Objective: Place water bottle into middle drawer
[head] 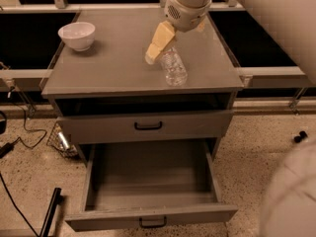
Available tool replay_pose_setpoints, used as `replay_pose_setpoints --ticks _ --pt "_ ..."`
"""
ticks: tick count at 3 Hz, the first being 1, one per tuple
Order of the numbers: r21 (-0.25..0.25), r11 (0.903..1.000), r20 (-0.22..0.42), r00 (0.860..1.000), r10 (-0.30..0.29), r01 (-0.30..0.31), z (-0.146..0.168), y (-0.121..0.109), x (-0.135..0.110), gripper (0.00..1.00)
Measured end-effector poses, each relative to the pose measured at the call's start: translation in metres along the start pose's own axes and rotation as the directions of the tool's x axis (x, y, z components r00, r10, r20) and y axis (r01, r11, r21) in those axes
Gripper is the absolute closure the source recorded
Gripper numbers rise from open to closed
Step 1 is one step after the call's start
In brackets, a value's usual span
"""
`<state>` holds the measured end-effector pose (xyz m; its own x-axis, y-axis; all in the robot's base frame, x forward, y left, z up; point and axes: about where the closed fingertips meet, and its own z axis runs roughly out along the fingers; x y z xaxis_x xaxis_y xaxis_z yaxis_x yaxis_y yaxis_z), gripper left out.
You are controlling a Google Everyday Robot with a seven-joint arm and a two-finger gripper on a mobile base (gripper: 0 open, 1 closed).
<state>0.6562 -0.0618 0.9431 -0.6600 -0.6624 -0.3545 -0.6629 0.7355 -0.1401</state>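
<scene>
Hand (pixel 163 46) first: mine hangs over the right half of the counter (pixel 113 65), at the end of my pale arm, which comes in from the far right. It sits right at the top of the water bottle (pixel 175 69), covering the bottle's upper end. My grip is open, not closed on the bottle.

The bottle's clear ribbed body shows below and to the right of my hand, its lower end down on the counter close to the near edge, right of centre.

Well apart, at the far left corner of the counter, sits a white bowl (pixel 77 35), upright.

Below the counter's near edge is a dark open slot, then a grey drawer front (pixel 98 128) with a small black handle (pixel 148 126), pushed in. Under that, the middle drawer (pixel 148 179) is pulled out toward the near side, its shallow grey tray bare. Black cables (pixel 22 137) trail across the speckled floor on the left.
</scene>
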Motion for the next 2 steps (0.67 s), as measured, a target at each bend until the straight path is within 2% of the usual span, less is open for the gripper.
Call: replay_pose_setpoints --ticks 1,2 --pt "0.014 0.9983 -0.022 0.998 0.057 -0.057 0.021 -0.008 -0.014 0.0" --pt "0.03 0.9911 -0.032 0.991 0.131 -0.13 0.038 -0.016 -0.025 0.0"
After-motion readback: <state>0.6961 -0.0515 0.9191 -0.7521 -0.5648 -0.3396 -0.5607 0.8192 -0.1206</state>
